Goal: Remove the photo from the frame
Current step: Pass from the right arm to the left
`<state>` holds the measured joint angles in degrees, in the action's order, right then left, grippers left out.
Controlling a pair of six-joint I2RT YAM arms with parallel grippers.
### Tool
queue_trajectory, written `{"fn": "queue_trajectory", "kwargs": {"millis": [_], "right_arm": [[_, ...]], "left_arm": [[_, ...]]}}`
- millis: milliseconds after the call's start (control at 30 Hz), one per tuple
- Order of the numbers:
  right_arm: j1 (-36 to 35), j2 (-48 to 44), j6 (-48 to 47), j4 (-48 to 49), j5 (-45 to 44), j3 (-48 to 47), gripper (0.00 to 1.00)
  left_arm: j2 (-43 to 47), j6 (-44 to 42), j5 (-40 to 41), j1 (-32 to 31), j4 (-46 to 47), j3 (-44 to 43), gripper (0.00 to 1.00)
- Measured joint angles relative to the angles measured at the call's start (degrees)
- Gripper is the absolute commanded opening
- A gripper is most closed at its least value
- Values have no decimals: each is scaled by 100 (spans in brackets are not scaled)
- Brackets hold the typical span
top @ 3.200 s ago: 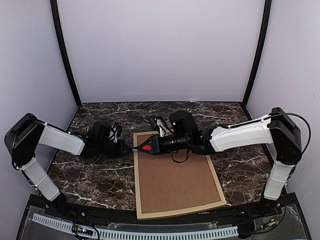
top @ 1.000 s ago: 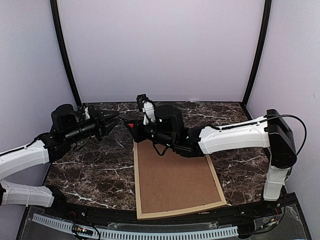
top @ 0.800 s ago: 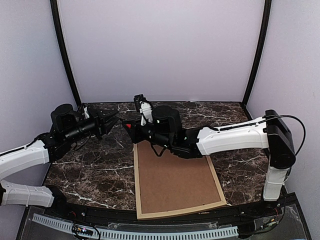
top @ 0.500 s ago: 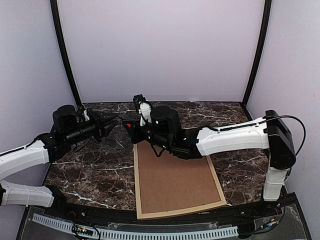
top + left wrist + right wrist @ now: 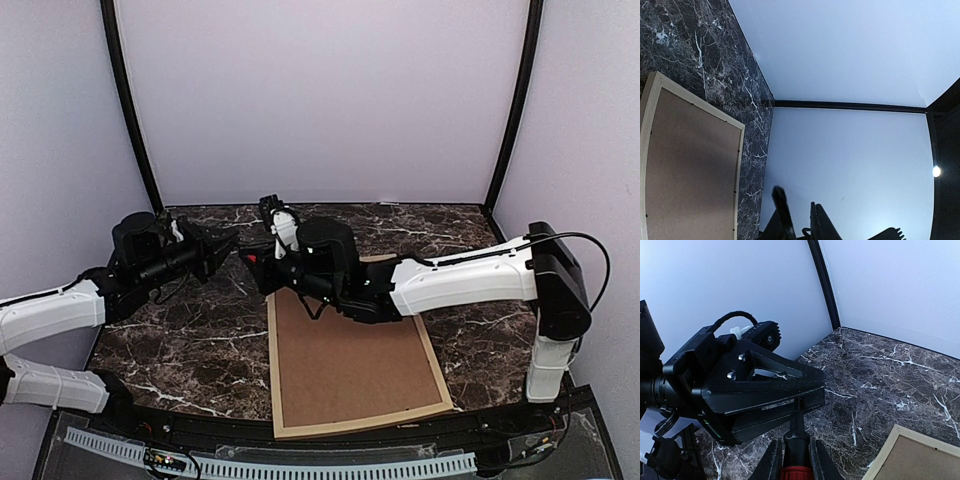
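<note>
The frame (image 5: 274, 385) of light wood lies face down on the marble table, with its brown backing board (image 5: 345, 360) on top. The photo is hidden beneath the board. Both arms are raised over the frame's far left corner. My right gripper (image 5: 792, 460) is shut on a red and black screwdriver (image 5: 797, 452). Its thin shaft runs up between the jaws of my left gripper (image 5: 228, 245), which are closing on the tip. In the left wrist view the dark fingers (image 5: 821, 222) sit low against the wall, and the frame (image 5: 738, 170) shows at the left.
The dark marble table (image 5: 180, 350) lies between pale walls with black corner posts (image 5: 128, 110). The right arm (image 5: 460, 280) reaches across the frame's far end. The left arm (image 5: 50, 310) comes in from the left side.
Both grippers rose from the frame's far left corner. In the last second the right gripper edged left with the screwdriver, and the left jaws narrowed onto its shaft.
</note>
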<state>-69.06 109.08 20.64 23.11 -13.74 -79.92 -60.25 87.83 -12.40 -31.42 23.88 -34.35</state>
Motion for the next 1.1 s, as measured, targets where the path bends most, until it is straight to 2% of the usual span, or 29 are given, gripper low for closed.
{"fn": "queue_trajectory", "kwargs": {"millis": [133, 300, 433, 467, 500, 533, 567, 867, 1100], "right_arm": [[-22, 33, -31, 7, 17, 0, 0], [-28, 66, -50, 44, -4, -4, 2], [-52, 66, -52, 48, 22, 0, 47], [-63, 66, -17, 66, 22, 15, 67], [-70, 66, -2, 103, 22, 46, 83], [-70, 61, 15, 140, 24, 101, 93], [-70, 59, 33, 153, 20, 155, 98], [-155, -199, 87, 28, 50, 1038, 99], [-11, -1143, 116, -726, -146, 1620, 99]], "left_arm": [[-136, 13, -7, 0, 44, 2, 1], [-125, 133, 24, 0, 83, 13, 0], [20, 76, 48, 0, -66, 46, 0], [70, 28, 57, 0, -125, 57, 0], [144, -48, 68, 0, -219, 76, 0], [221, -118, 70, 0, -334, 87, 0], [295, -205, 81, 0, -446, 98, 0], [811, -1228, 39, 74, -1858, 92, 0], [804, -2806, 238, 494, -3707, -772, 0]]}}
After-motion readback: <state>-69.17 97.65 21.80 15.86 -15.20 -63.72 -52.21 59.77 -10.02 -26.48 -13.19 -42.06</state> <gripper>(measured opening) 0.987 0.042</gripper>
